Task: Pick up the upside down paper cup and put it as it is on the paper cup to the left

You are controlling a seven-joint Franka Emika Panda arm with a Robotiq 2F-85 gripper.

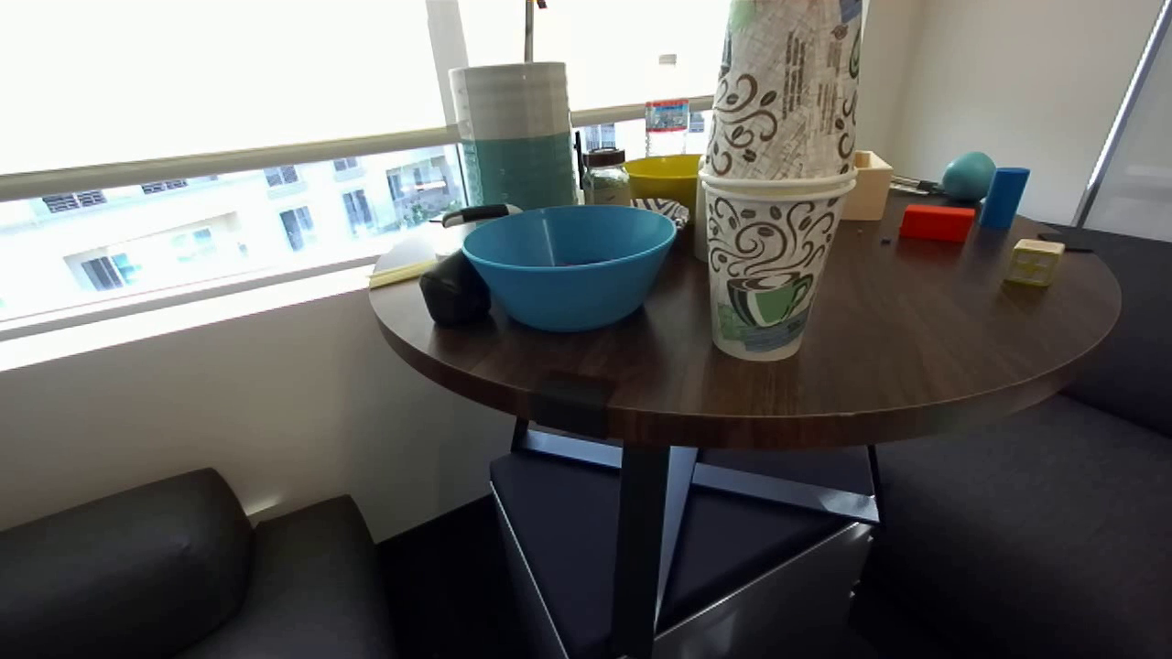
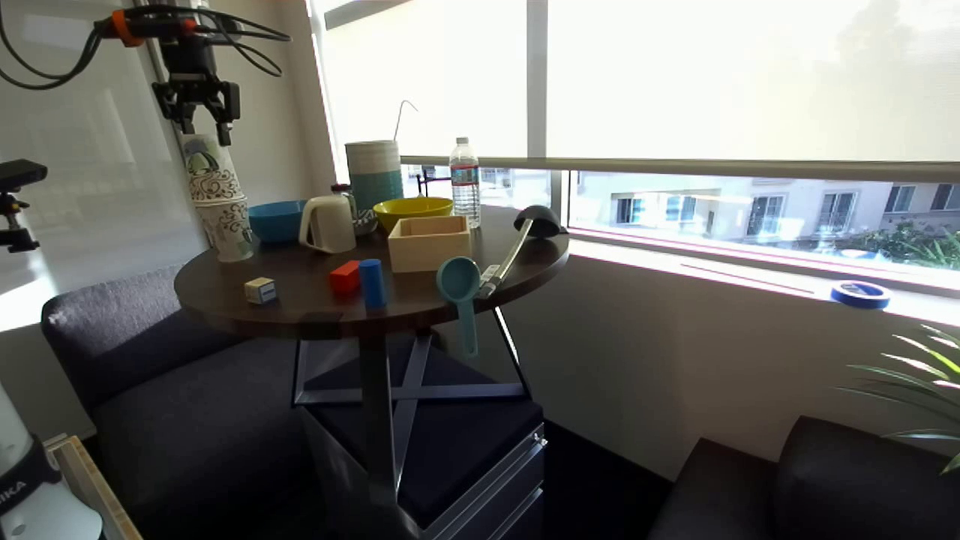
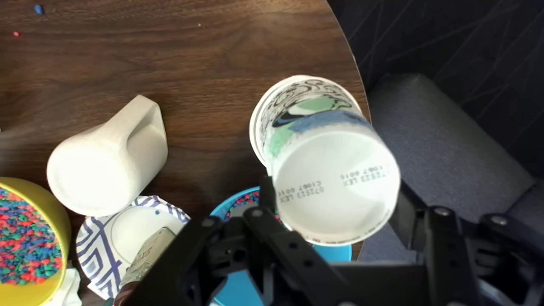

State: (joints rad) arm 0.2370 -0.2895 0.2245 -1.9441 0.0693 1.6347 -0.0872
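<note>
The upside down paper cup (image 1: 783,101), with swirl print, stands inverted on the upright green-print paper cup (image 1: 769,265), rim against rim. The same stack shows in an exterior view as the inverted cup (image 2: 214,169) over the upright cup (image 2: 226,231). My gripper (image 2: 206,136) is at the inverted cup's narrow base. In the wrist view, my gripper (image 3: 333,191) has one finger against each side of the inverted cup (image 3: 335,182). The fingers appear to touch it. There the upright cup is mostly hidden underneath. The gripper is out of view in an exterior view.
The stack stands close to the edge of the round table (image 3: 212,55). A blue bowl (image 1: 577,275) is beside it. A white mug (image 2: 330,225), yellow bowl (image 2: 414,214), wooden box (image 2: 427,255), red block (image 2: 346,278) and blue cylinder (image 2: 373,283) are also on the table.
</note>
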